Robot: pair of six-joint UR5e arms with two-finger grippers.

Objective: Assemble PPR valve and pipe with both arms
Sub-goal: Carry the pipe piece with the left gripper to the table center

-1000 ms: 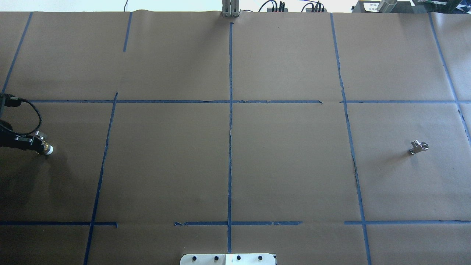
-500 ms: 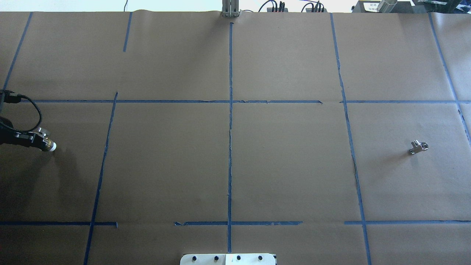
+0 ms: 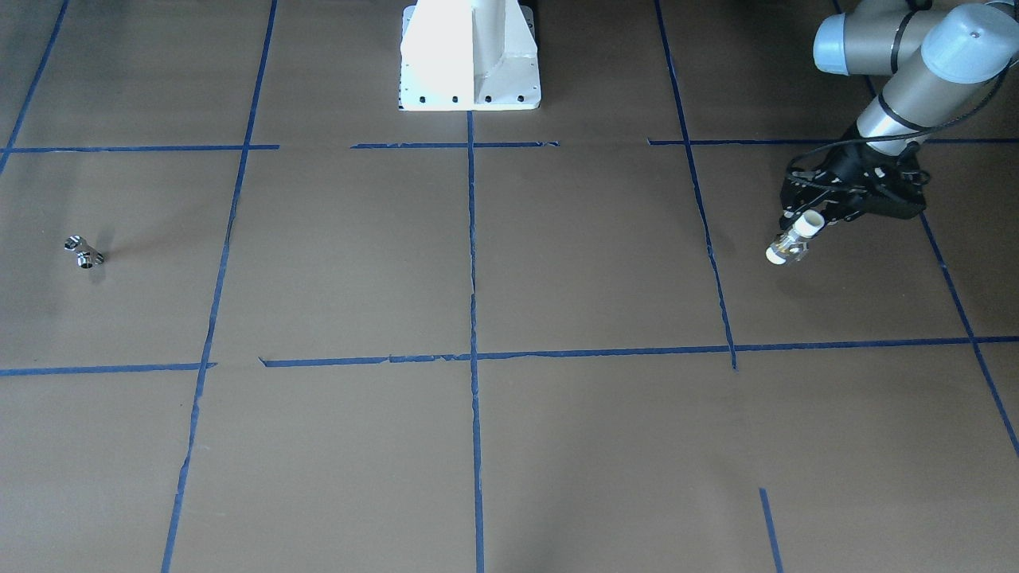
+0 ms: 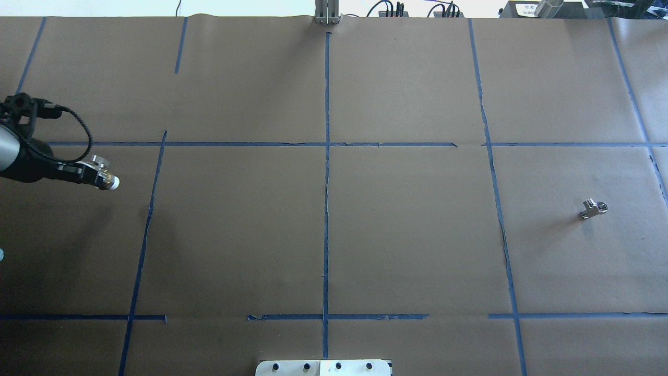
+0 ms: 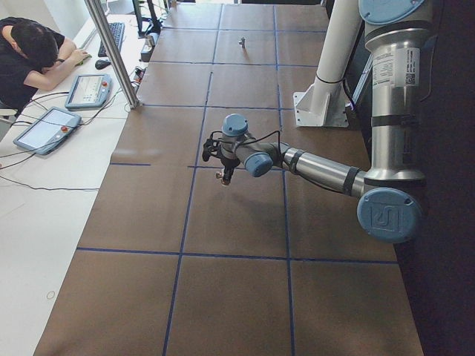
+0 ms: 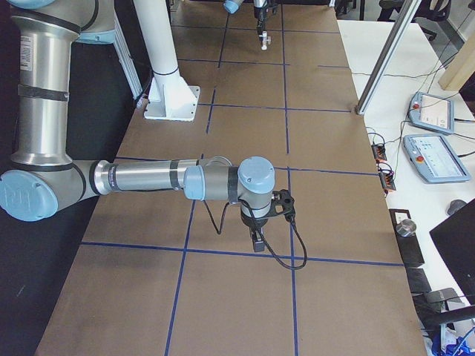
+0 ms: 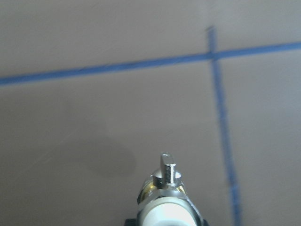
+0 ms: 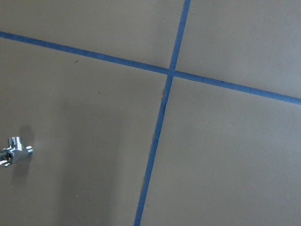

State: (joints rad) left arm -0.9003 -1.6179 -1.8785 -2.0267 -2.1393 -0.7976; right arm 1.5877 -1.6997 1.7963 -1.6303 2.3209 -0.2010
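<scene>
Hard-to-see stuff first. The right claw (image 6: 257, 241) only turns up in the side view from the right end. It's a small black lump on the right arm (image 6: 141, 178), pointing down at the table (image 4: 407, 235), and I honestly can't tell if it's open or closed. Its own wrist camera shows no fingers at all, just paper and tape. The chrome T-shaped fitting (image 8: 14, 150) sits right at that shot's left edge, partly cut off.

The left arm (image 5: 319, 167) is plain in the left side view. The overhead shot cuts nearly all of it off, so only a dark wrist, a looped black cable and the left claw (image 4: 90, 174) poke in. The left wrist camera is blurry and catches the held piece between dark corners at the bottom.

The left claw is clamped on the white-ended metal piece (image 4: 107, 181) and holds it tilted off the table over the left end, with a shadow underneath. The piece is a short round metal fitting with white plastic ends, a brassy collar and a flat shiny metal tab sticking out.

The chrome fitting lies on the right part of the table, well apart from the held piece. It's tiny, mirror-bright and stubby.

The table is covered in matte brown paper, a bit wrinkled, gridded with blue tape (image 4: 326, 209) that's frayed in spots. Both arms are silver-grey tubes with pale blue caps. The white pedestal (image 3: 470, 56) is glossy, with bolt holes along its base.
</scene>
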